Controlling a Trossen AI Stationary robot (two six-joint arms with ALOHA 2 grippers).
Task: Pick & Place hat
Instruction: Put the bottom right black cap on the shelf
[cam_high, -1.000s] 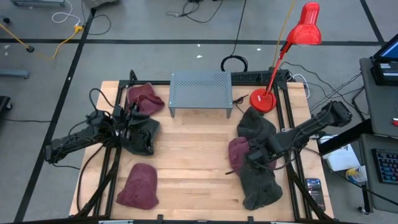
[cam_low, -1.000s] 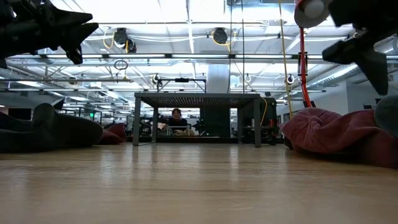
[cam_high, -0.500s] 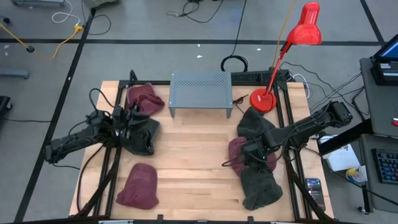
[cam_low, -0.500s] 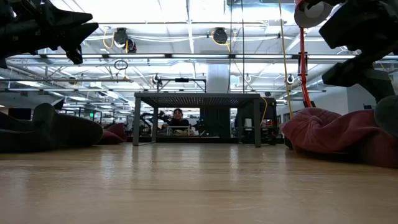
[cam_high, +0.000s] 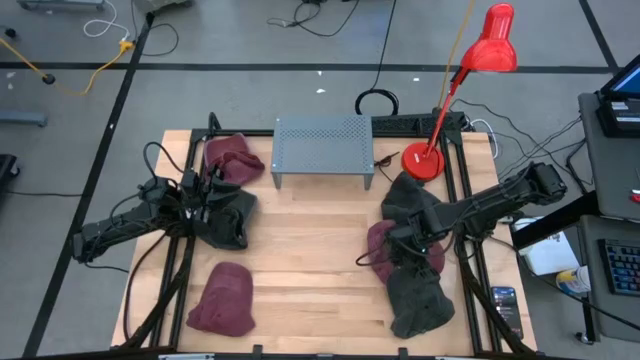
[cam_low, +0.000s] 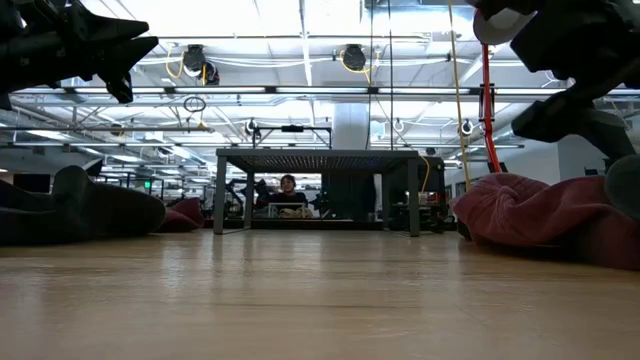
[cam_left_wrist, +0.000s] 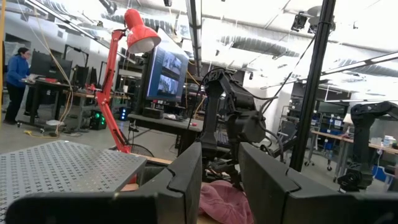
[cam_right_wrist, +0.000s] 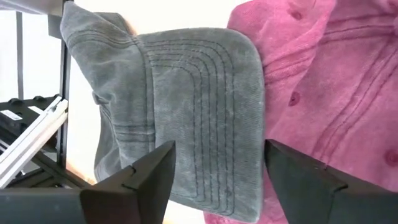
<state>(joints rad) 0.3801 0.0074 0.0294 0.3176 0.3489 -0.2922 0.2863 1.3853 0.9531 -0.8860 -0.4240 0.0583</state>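
No hat had been lifted yet: the right gripper (cam_high: 400, 245) hung with fingers spread just above the grey hat (cam_right_wrist: 186, 118) and maroon hat (cam_high: 380, 243) at the table's right. The left gripper (cam_high: 205, 195) waited, partly parted and empty, over the far-left dark hat (cam_high: 228, 215); grasp and placement remained.

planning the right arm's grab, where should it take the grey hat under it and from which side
Grip the stitched brim of the grey hat, coming straight down from above. In the right wrist view the brim lies flat and spread between the open fingers of the right gripper, with the pink hat alongside, so closing across the brim's edge looks likeliest to catch only the grey one.
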